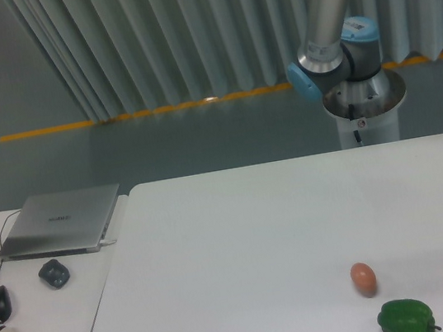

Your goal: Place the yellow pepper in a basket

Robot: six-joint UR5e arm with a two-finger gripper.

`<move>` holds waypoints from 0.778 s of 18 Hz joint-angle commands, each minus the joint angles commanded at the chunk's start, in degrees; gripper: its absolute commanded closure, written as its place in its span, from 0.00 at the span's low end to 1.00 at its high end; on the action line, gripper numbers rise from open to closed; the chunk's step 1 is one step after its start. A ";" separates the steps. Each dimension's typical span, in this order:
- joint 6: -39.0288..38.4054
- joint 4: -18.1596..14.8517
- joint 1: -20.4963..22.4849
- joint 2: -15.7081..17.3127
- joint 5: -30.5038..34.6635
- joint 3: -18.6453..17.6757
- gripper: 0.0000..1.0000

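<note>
The yellow pepper is nowhere in view, nor any basket; the worktop (241, 238) shows only an egg (363, 277) and green pepper (406, 319). The end effector is off-frame, so its opening and bearing can't be judged.

Wide white matte table (241, 238). Small orange-brown egg (363, 277) lies toward its near right. Dark green glossy bell pepper (406, 319) sits just right of and nearer than the egg, apart.
</note>
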 joint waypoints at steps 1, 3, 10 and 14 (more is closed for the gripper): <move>0.00 -0.09 0.00 -0.09 0.09 0.00 0.00; -0.09 -0.09 -0.09 -0.18 0.09 -0.09 0.00; -0.09 -0.09 -0.17 0.00 0.09 -0.35 0.00; -0.09 -0.17 -1.31 0.17 0.18 -0.61 0.00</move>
